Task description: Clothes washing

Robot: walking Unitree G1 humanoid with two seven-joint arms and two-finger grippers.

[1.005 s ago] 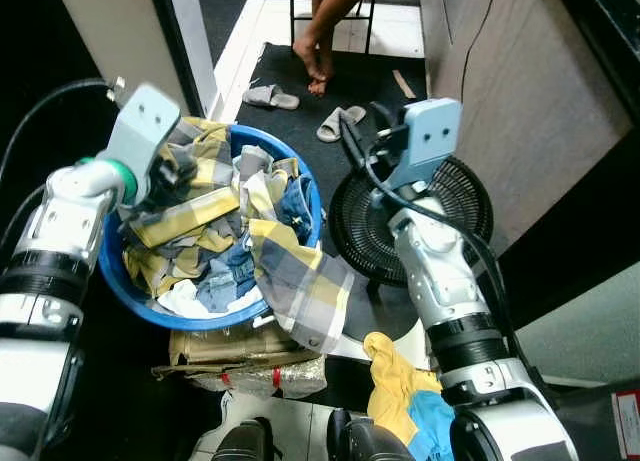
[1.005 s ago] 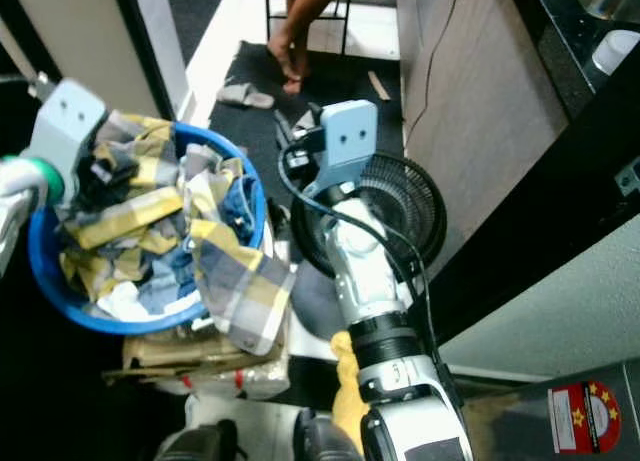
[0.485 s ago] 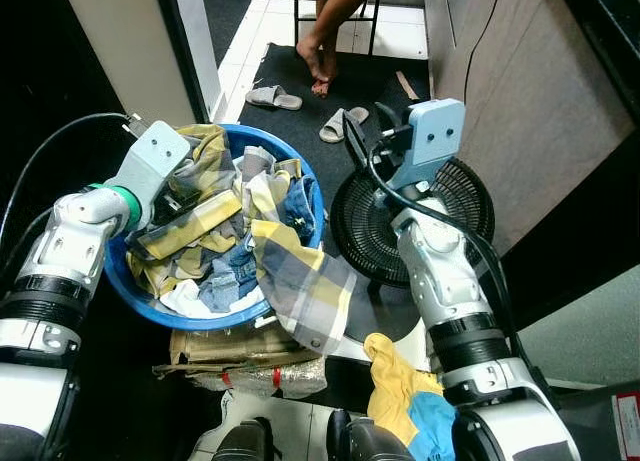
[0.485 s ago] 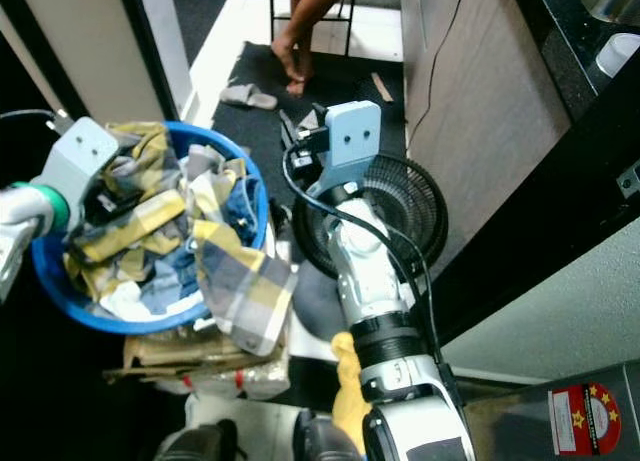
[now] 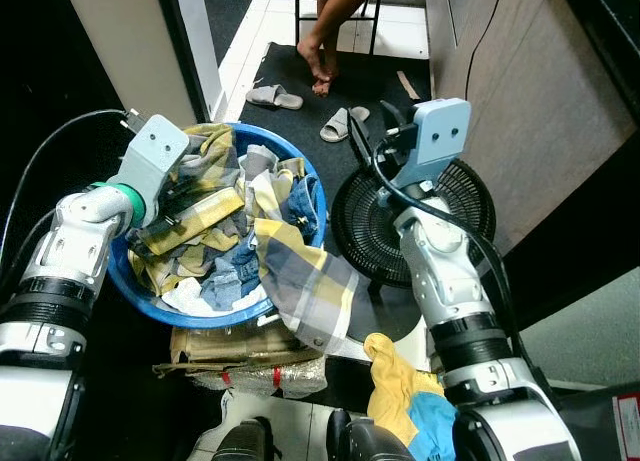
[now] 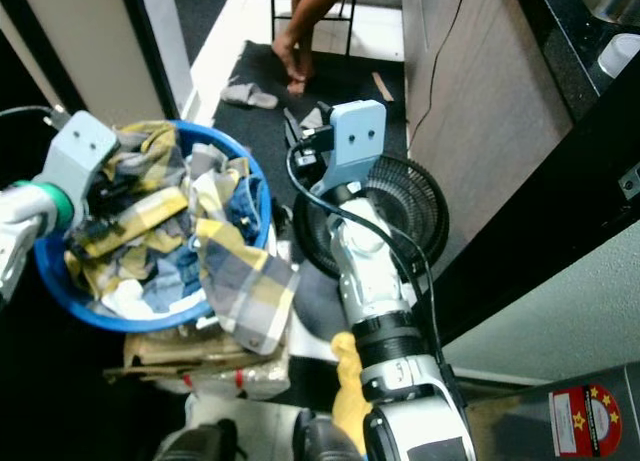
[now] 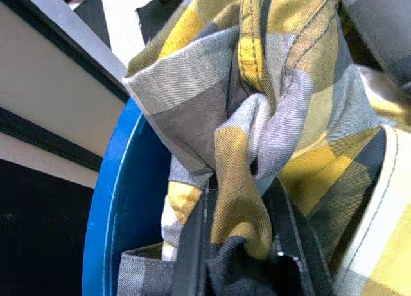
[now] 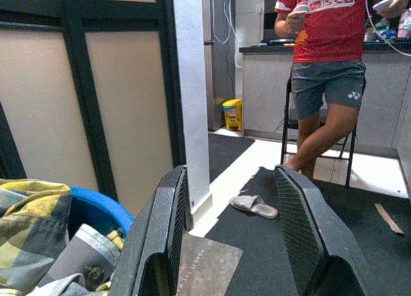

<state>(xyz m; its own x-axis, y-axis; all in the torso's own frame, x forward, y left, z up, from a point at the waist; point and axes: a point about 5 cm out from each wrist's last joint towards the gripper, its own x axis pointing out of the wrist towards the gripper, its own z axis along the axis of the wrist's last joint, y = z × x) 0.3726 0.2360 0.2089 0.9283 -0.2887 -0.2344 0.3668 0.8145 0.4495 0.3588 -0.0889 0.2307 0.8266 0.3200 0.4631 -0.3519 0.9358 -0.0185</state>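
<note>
Laundry was heaped in one blue basin (image 5: 130,281) on the floor — a fold of one yellow-and-grey checked shirt (image 7: 270,116) was pinched by the left gripper (image 7: 241,244). Beside one black fan (image 5: 400,221), the right gripper (image 8: 231,238) was held spread, empty. Two sandals (image 5: 272,98) lay beyond.

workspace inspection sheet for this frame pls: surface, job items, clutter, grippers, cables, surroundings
Surface: dark floor mat over pale tiles.
Job's things: blue basin heaped with clothes; yellow-grey plaid shirt hangs over its rim.
Clutter: black floor fan lying beside the basin; yellow and blue cloth on the floor; two slippers; crumpled bag under the basin.
Grippers: left gripper shut on a fold of plaid cloth in the basin; right gripper open, raised above the fan, holding nothing.
Cables: black cables looped at the right wrist.
Surroundings: a person leaning by a stool; wooden panel on the right.
</note>
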